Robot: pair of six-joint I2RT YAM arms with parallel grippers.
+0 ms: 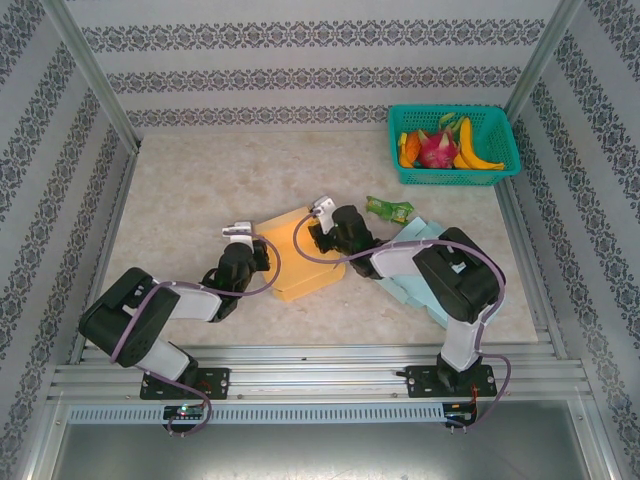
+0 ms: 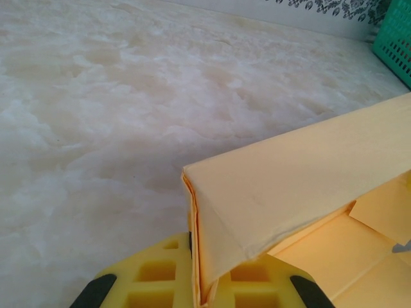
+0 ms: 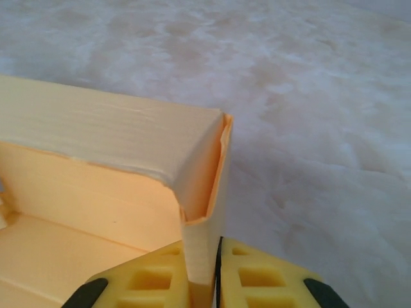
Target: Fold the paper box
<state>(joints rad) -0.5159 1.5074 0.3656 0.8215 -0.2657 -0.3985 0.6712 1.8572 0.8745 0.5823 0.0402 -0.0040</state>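
The paper box (image 1: pixel 300 262), yellow-orange and partly erected, lies on the marbled table (image 1: pixel 200 190) near its middle, between the 2 arms and just ahead of both wrists. The left gripper (image 1: pixel 263 246) meets the box at its left end; in the left wrist view this gripper (image 2: pixel 196 285) is clenched on a corner of the box (image 2: pixel 289 179), with the folded wall edge standing upright between the 2 yellow pads (image 2: pixel 157 282). The right gripper (image 1: pixel 316 236) meets the box at the far right corner; in the right wrist view this gripper (image 3: pixel 215 279) grasps the box (image 3: pixel 96 141) by an upright corner fold, which sits pinched between its pads (image 3: pixel 270 282). The box's 2 raised walls meet at that corner, and its floor lies flat to the left. A light blue sheet (image 1: pixel 410 275) lies under the right arm, just beside the box. A green basket (image 1: pixel 500 150) of fruit stands well apart at the far right corner of the table.
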